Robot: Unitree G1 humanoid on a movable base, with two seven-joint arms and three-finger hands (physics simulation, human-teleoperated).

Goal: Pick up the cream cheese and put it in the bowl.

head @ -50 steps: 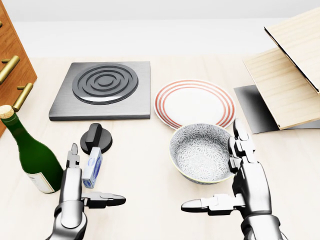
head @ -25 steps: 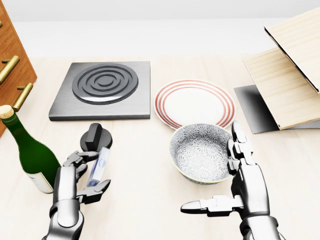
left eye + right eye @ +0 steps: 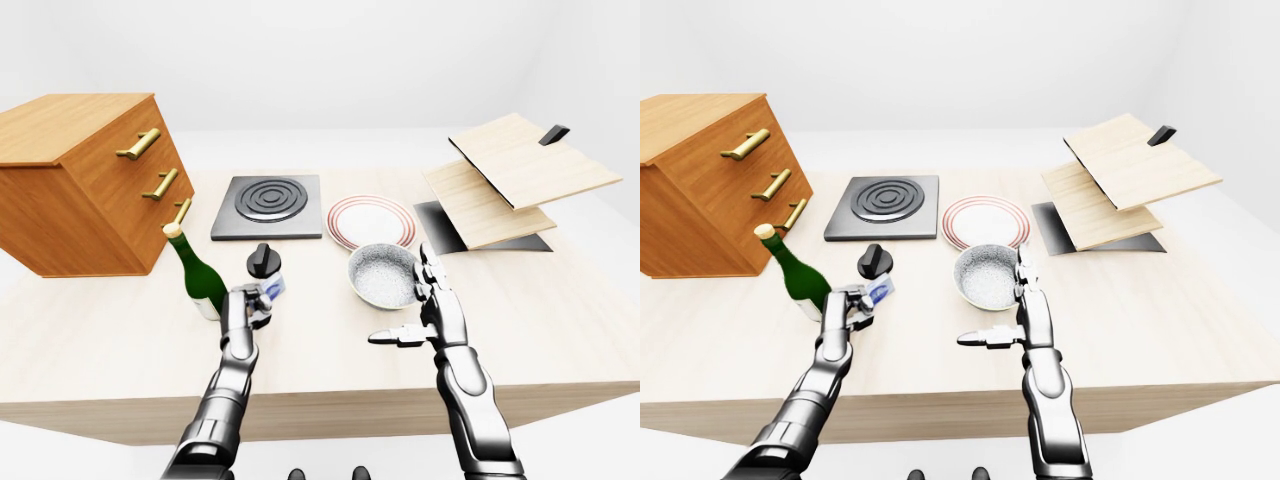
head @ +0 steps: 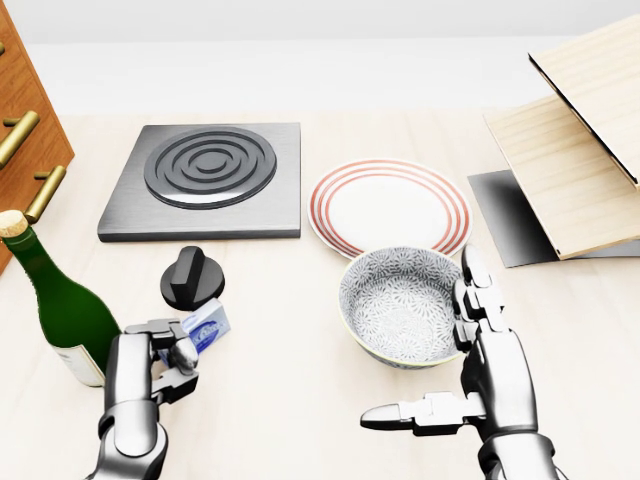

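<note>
Cream cheese: one small blue-and-white packet, tilted, clamped in the curled fingers of the left hand in the head view. One patterned grey bowl sits at three o'clock from the packet, well apart. The right hand stands just beside the bowl's right rim, fingers spread apart and thumb stretched leftward, holding nothing. Counted around them: one red-ringed plate at twelve o'clock from the bowl, one burner plate, one black knob at twelve o'clock from the packet, one green bottle at nine o'clock, one wooden drawer cabinet, and one wooden rack.
</note>
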